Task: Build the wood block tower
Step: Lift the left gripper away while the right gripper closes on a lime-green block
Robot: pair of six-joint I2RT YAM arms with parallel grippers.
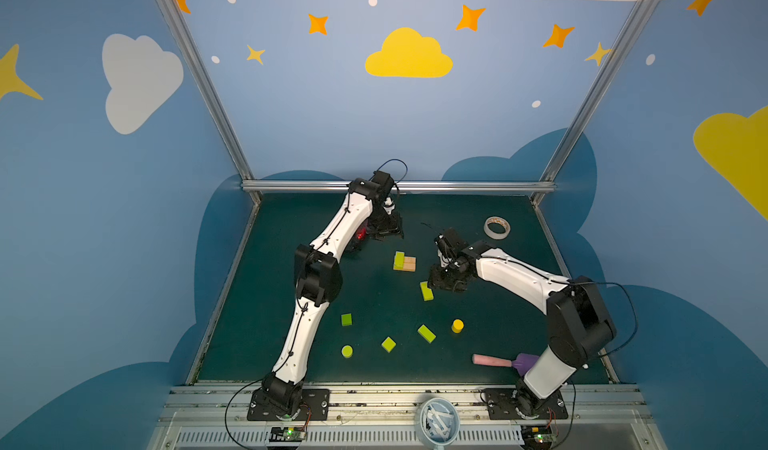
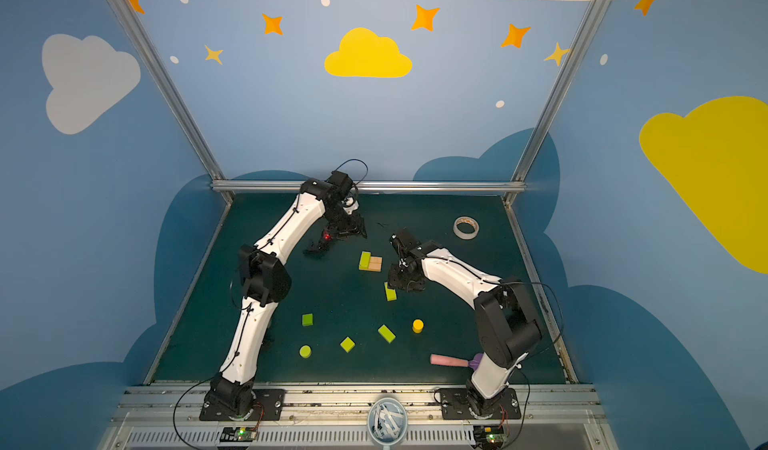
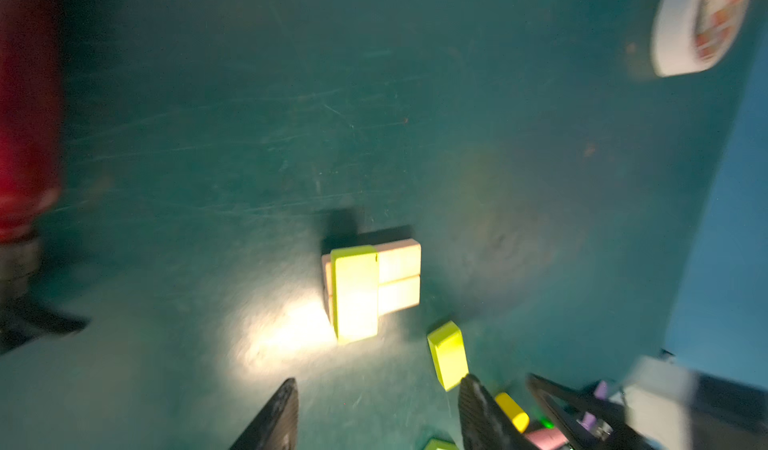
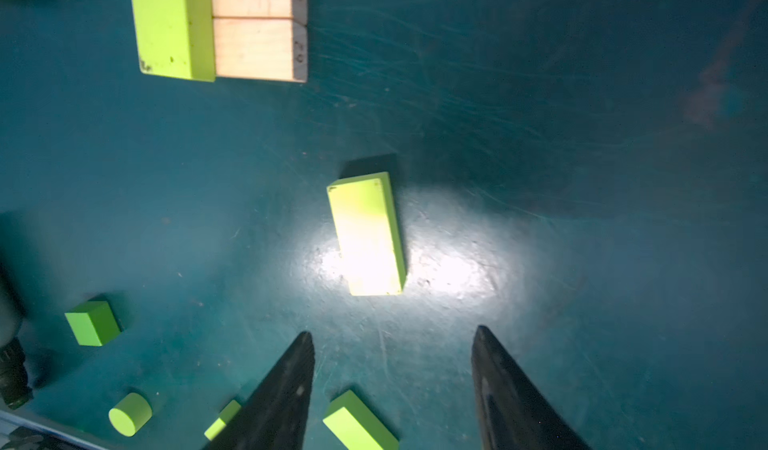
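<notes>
Tapered black right pincer point(image 4: 392, 330), rectangular lime bar point(image 4: 365, 236)

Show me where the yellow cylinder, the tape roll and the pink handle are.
yellow cylinder point(image 1: 457, 323): in a top view, its round top.
tape roll point(image 1: 495, 235): in a top view, its white near wall.
pink handle point(image 1: 492, 360): in a top view, its middle.

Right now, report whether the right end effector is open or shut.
Open: right end effector, black fingers apart, nothing between them.
</notes>
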